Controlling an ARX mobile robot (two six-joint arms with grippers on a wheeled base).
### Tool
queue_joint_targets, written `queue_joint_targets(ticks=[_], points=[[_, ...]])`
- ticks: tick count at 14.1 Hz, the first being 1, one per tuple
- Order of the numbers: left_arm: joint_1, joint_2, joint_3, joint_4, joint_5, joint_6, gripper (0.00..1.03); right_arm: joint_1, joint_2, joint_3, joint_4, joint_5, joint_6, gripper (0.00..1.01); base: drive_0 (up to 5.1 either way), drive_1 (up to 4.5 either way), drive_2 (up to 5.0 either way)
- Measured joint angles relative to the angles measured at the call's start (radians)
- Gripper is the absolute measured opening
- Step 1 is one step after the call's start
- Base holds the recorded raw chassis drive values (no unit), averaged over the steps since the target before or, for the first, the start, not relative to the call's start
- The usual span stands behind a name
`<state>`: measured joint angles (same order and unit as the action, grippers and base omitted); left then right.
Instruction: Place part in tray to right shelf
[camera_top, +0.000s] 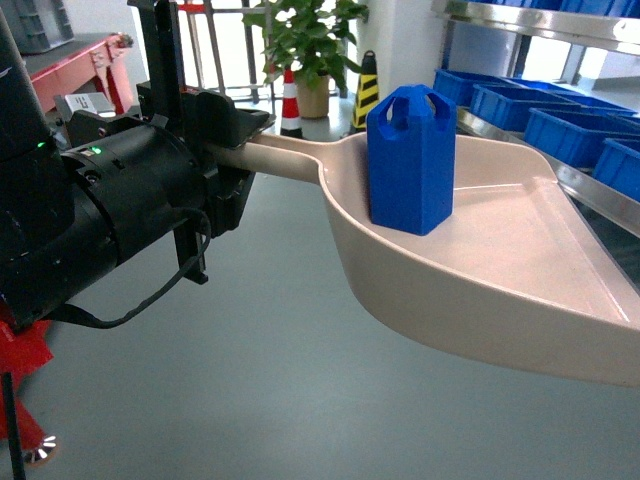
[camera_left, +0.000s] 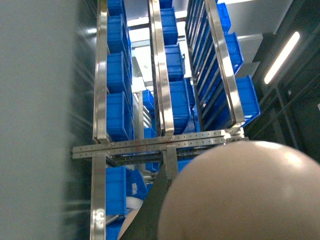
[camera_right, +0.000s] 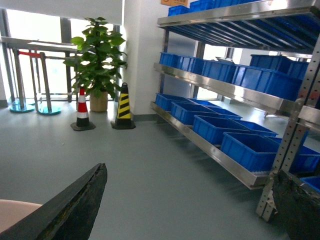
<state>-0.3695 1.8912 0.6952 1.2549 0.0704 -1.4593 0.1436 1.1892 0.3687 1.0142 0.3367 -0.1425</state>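
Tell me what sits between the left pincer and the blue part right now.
Head view: only the tray's own handle and rear wall. The left pincer clamps the handle's end; the part stands upright inside, just past the wall.

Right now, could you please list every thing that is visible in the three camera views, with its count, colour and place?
part: one, bright blue, upright in the tray, near the handle end
tray: one, beige-pink, held in the air by its handle
right shelf: one steel rack, several levels, along the right wall
crates: many, blue, in rows on the shelf levels
potted plant: one, green, by the window
traffic cones: two, one red-white, one yellow-black, on the floor beside the plant
barrier posts: a few, metal, by the window
floor: grey, bare under the tray
left gripper: black, shut on the tray handle
right gripper: only dark finger edges show; state unclear
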Motion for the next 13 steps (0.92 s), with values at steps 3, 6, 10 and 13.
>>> queue_joint_targets(ticks=[3, 6, 10, 13], points=[[-0.001, 0.000, 0.000, 0.000, 0.001, 0.000, 0.13, 0.000, 0.000, 0.000, 0.000, 0.000, 0.000, 0.98, 0.0, 4.13, -4.2], [0.001, 0.000, 0.000, 0.000, -0.002, 0.000, 0.13, 0.000, 0.000, 0.000, 0.000, 0.000, 0.000, 0.98, 0.0, 4.13, -4.2], [0.000, 0.000, 0.000, 0.000, 0.000, 0.000, 0.13, 0.000, 0.000, 0.000, 0.000, 0.000, 0.000, 0.98, 0.0, 4.13, -4.2], [0.000, 0.000, 0.000, 0.000, 0.000, 0.000, 0.13, 0.000, 0.000, 0.000, 0.000, 0.000, 0.000, 0.98, 0.0, 4.13, -4.2]])
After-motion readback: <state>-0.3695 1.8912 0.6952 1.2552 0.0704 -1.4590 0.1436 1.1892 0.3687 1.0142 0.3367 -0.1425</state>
